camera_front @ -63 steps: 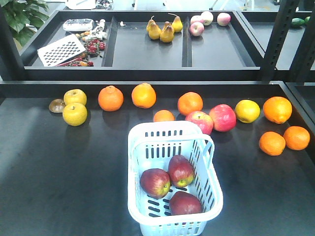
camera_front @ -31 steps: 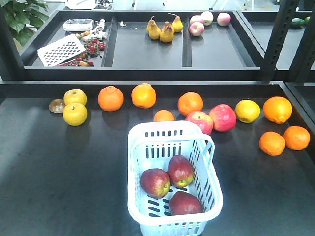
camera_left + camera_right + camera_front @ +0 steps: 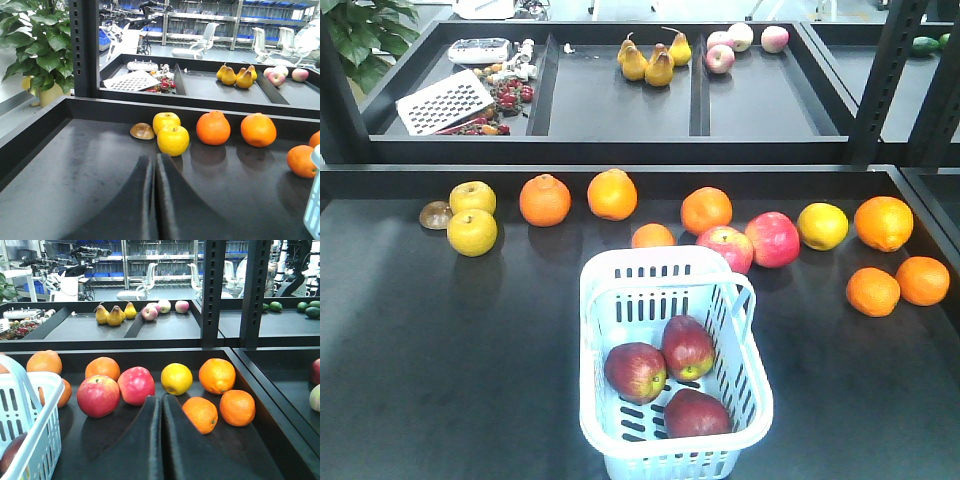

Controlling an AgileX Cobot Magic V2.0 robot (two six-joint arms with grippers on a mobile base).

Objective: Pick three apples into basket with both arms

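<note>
Apples (image 3: 665,372): all three lie inside the pale blue basket (image 3: 602,300) at 6 o'clock on my front view.

My left gripper (image 3: 154,200) and right gripper (image 3: 161,440) both look pressed closed and empty, though blurred; pink-red apples (image 3: 752,243) sit at the basket's 1 o'clock.

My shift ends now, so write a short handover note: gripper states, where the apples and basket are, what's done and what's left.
Left gripper: shut, empty, over the dark tabletop near the yellow apples.
Right gripper: shut, empty, near the two pink-red apples.
Pale blue slotted plastic basket: front centre of the table, handle resting on its right rim.
All three dark maroon-red apples lie inside it.
Done: three apples in the basket.
Left: no picking seems to remain; neither arm shows in the front view.
</note>
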